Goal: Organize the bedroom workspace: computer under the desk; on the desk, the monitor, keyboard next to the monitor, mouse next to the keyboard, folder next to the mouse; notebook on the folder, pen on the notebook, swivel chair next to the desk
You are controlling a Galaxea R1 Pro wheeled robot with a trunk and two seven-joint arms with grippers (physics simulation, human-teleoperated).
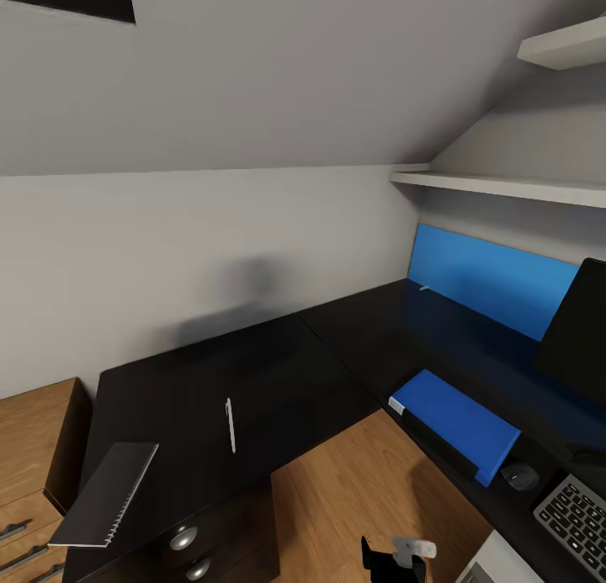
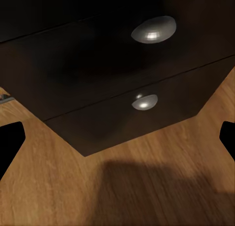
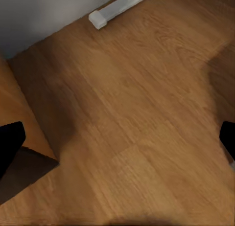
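Lying lengthwise toward wall: pen (image 1: 231,425)

Black L-shaped desk (image 1: 278,373). Grey notebook (image 1: 105,492) overhanging its near-left corner; pale pen (image 1: 231,425) flat nearby. Blue folder (image 1: 459,421) on right wing, beside mouse (image 1: 520,476), keyboard (image 1: 579,516); monitor (image 1: 579,326) upright behind.

Black desk (image 1: 278,373) with pen (image 1: 231,425), notebook (image 1: 105,492), folder (image 1: 459,423), keyboard (image 1: 579,516).

Attic home office: sloped ceiling (image 1: 278,70), L-shaped desk (image 1: 278,373), keyboard (image 1: 581,516).
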